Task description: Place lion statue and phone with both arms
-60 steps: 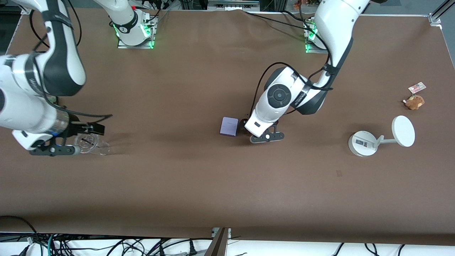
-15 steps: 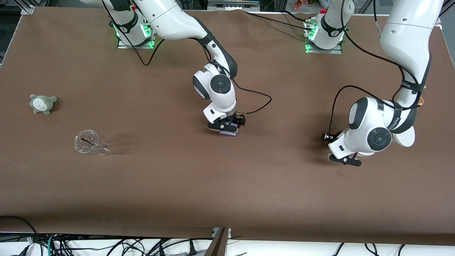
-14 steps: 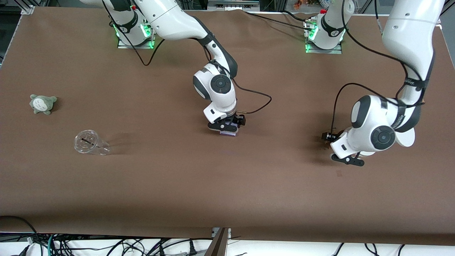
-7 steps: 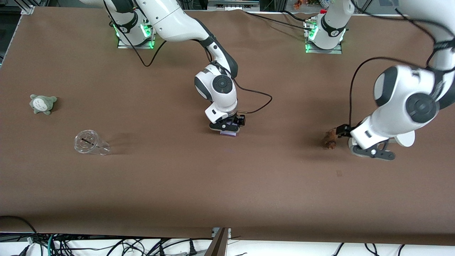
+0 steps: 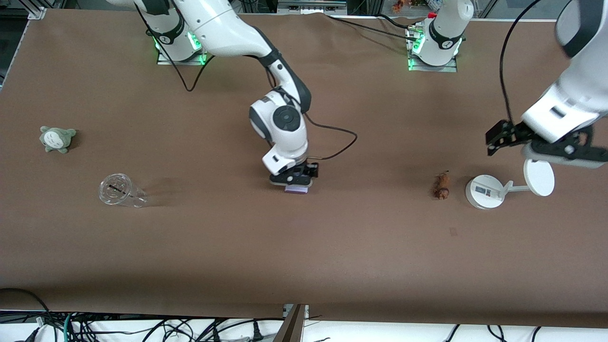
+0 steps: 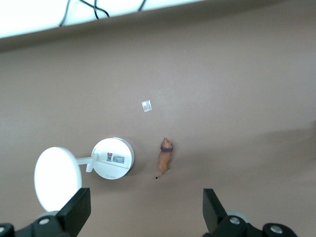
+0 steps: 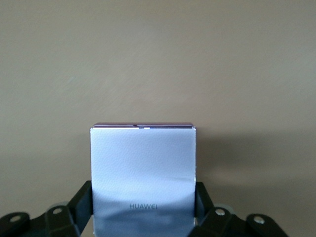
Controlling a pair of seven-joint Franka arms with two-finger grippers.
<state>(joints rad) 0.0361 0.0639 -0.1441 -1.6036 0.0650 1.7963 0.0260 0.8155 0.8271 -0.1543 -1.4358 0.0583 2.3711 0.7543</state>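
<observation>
The lion statue point(image 5: 441, 185), a tiny reddish-brown figurine with a thin tail, lies on the table beside the white stand; it also shows in the left wrist view point(image 6: 165, 157). My left gripper point(image 5: 555, 152) is open and empty, raised above the stand. The phone point(image 5: 296, 189), a lavender rectangle, is mostly hidden under my right gripper point(image 5: 292, 179) at the table's middle. In the right wrist view the phone point(image 7: 143, 173) sits between the two black fingers, which press its sides. My right gripper is shut on it, just above the table.
A white round stand with a disc point(image 5: 484, 191) stands toward the left arm's end. A clear plastic cup point(image 5: 118, 191) stands upright and a grey-green plush point(image 5: 57, 138) sits toward the right arm's end.
My left gripper let go of the lion statue beside the stand and rose up and away. My right gripper, shut on the phone, shifted slightly nearer the front camera.
</observation>
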